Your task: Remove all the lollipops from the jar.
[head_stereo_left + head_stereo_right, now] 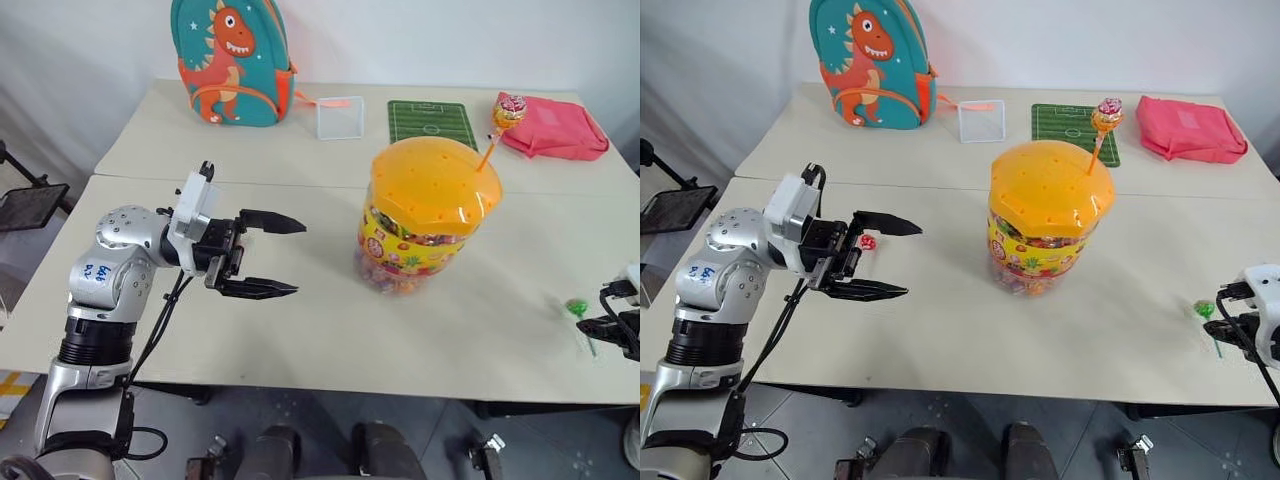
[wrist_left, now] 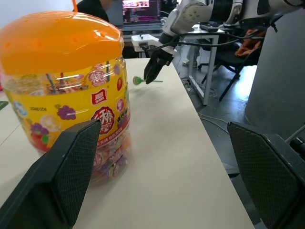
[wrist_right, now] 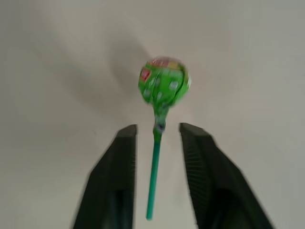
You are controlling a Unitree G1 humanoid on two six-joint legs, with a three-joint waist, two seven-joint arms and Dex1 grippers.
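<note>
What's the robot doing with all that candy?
It's taking lollipops out of the jar. The right gripper has its fingers apart around the stick of a green lollipop on the table, not pinching it. An orange lollipop stands in the jar's lid. A red one lies by the open left gripper.

- The left gripper is holding its two black fingers spread wide apart, with nothing between them.
- The jar is standing upright on the pale table, its domed orange lid on and wrapped sweets showing through the clear wall.
- Beyond it, the right gripper is pointing down at the table.
- A green lollipop is lying on the table just beside those fingertips.
- Desks, chairs and a lit screen are sitting in the background.
</note>
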